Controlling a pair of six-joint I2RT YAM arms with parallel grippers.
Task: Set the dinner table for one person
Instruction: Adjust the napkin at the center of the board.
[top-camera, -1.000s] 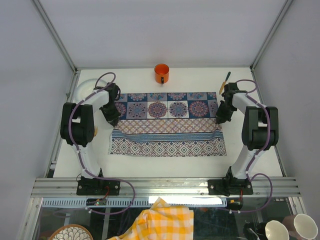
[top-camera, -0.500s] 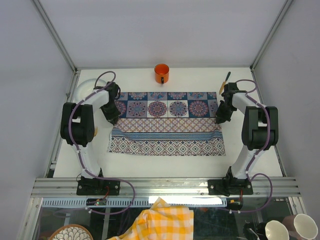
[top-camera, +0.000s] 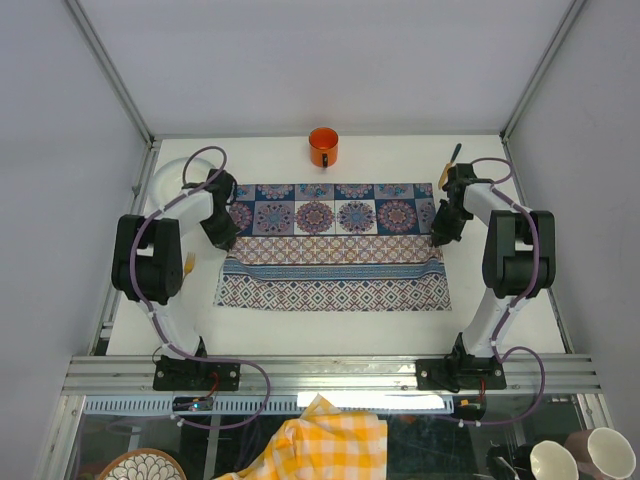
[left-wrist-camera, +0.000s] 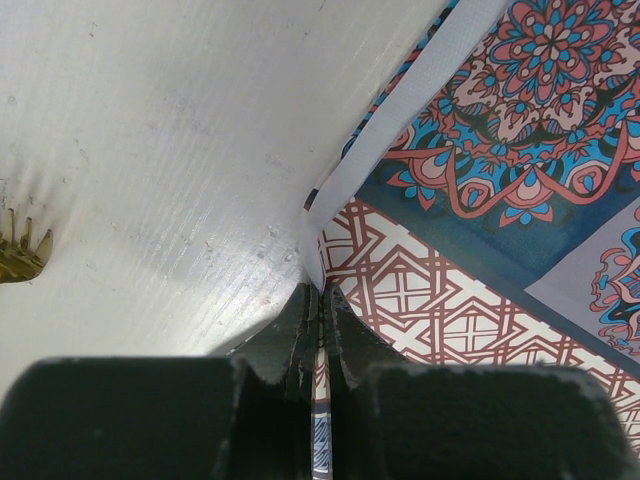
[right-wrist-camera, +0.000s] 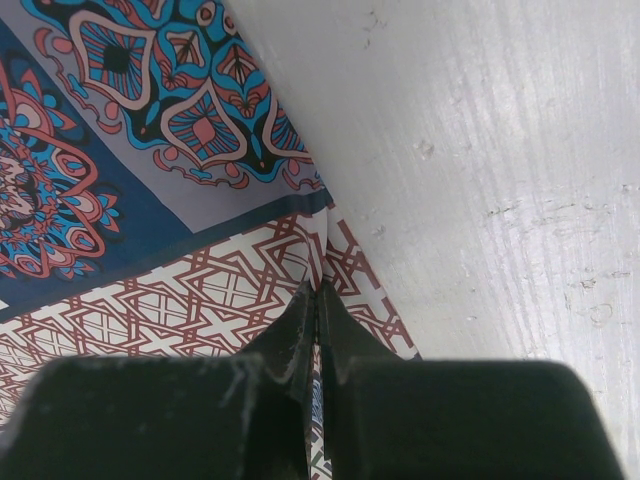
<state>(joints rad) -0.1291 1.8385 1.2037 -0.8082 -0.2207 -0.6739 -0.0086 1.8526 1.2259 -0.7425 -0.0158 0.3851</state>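
Observation:
A blue-and-purple patterned cloth (top-camera: 333, 246) lies spread on the white dinner table (top-camera: 330, 325). My left gripper (top-camera: 226, 239) is shut on the cloth's left edge; in the left wrist view (left-wrist-camera: 322, 292) the fabric is pinched between the jaws. My right gripper (top-camera: 437, 237) is shut on the cloth's right edge, also pinched in the right wrist view (right-wrist-camera: 318, 290). An orange mug (top-camera: 323, 147) stands at the back middle. A white plate (top-camera: 172, 177) lies at the back left. A gold fork (top-camera: 187, 264) lies left of the cloth, its tines showing in the left wrist view (left-wrist-camera: 22, 250).
A utensil with a dark handle (top-camera: 452, 160) lies at the back right near the right arm. Aluminium frame rails (top-camera: 330, 372) edge the table. Below the front rail are a yellow checked cloth (top-camera: 320, 445), a patterned bowl (top-camera: 140, 467) and cups (top-camera: 580, 455).
The left arm has shifted slightly left and toward the front, still holding the cloth's left edge; the fork now shows beside it. The right arm has barely moved.

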